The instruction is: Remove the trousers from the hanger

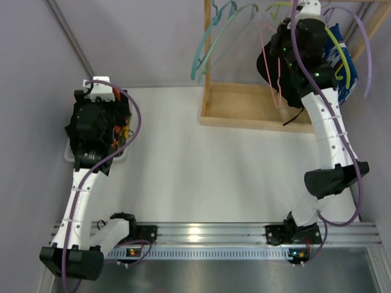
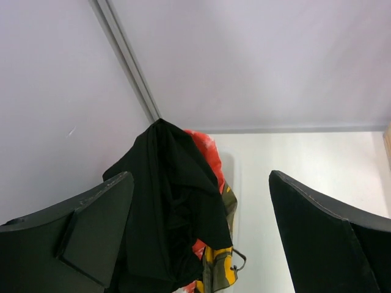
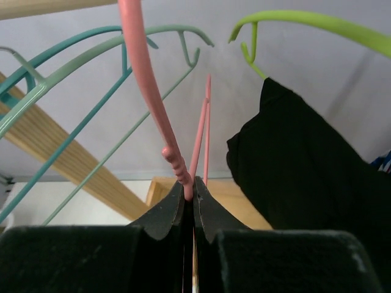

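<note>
The trousers [image 2: 165,201] lie piled in a white tray [image 1: 68,154], below the wide-open left gripper [image 2: 198,183]. The right gripper [image 3: 190,190] is clenched on a pink hanger [image 3: 146,79], beside a hanging black garment [image 3: 299,165].

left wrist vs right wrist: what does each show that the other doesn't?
Left wrist only: left gripper open, facing piled trousers: black pair on top, red-orange pair and camouflage pair beneath. Right wrist only: right gripper shut on pink hanger, teal hangers, green hanger, hanging black cloth, wooden rack. Both: white table, pale wall.
</note>
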You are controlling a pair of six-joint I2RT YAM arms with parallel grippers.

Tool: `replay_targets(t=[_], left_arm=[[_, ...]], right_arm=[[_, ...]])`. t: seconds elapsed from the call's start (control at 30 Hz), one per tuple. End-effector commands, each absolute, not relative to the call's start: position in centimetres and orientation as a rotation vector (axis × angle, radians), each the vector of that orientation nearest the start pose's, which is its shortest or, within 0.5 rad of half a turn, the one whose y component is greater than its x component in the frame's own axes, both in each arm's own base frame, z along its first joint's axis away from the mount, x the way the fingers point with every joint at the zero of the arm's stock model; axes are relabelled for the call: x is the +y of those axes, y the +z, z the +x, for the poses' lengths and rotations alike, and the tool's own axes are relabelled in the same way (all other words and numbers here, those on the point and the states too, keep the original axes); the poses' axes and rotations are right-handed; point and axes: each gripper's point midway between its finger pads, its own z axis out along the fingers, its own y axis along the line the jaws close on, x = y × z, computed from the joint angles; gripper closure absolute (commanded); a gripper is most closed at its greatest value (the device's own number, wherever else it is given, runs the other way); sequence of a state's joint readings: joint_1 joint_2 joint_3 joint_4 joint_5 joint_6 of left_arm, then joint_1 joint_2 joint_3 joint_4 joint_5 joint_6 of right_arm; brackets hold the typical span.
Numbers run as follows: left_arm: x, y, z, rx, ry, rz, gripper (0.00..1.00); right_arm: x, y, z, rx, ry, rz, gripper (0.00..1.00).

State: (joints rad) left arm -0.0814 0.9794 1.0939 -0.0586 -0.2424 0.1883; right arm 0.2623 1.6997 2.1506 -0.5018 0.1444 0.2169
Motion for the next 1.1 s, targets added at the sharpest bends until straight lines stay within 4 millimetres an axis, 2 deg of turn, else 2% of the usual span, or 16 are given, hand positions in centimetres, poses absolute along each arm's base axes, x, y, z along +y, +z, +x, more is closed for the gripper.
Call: replay_targets(t=[0.0, 0.1, 0.13, 0.23, 0.4, 0.53, 0.7, 0.8, 1.07], left_arm=[[2.0, 42.2, 34.5, 1.451, 0.254, -0.009, 0.01], [1.6, 42.0, 34.5, 1.457, 0.233, -0.005, 0.01], [1.4, 41.8, 34.5, 1.461, 0.223, 0.002, 0.01], [0.7, 41.6, 34.3, 1.467, 0.203, 0.024, 0.01], [0.1, 41.7, 33.9, 1.469, 0.193, 0.048, 0.01], [0.1, 41.6, 33.7, 1.471, 0.196, 0.054, 0.01], [0.1, 41.3, 33.5, 1.480, 0.192, 0.049, 0.02], [-0.1, 41.0, 33.8, 1.489, 0.181, 0.049, 0.01], [-0.3, 41.2, 34.0, 1.490, 0.170, 0.043, 0.01]], right_arm=[[10.8, 52.5, 48.2, 1.499, 0.143, 0.025, 1.00], [11.0, 52.3, 49.2, 1.484, 0.094, 0.003, 1.00], [11.0, 52.9, 49.5, 1.460, 0.091, 0.010, 1.00], [11.3, 53.0, 50.3, 1.439, 0.091, 0.012, 1.00], [11.1, 52.2, 52.3, 1.425, 0.059, 0.032, 1.00], [11.4, 52.1, 53.0, 1.407, 0.064, 0.043, 1.00], [11.3, 54.3, 52.9, 1.340, 0.072, 0.051, 1.00], [11.0, 54.6, 53.2, 1.330, 0.036, 0.036, 1.00], [11.7, 52.7, 55.0, 1.359, 0.024, 0.008, 1.00]])
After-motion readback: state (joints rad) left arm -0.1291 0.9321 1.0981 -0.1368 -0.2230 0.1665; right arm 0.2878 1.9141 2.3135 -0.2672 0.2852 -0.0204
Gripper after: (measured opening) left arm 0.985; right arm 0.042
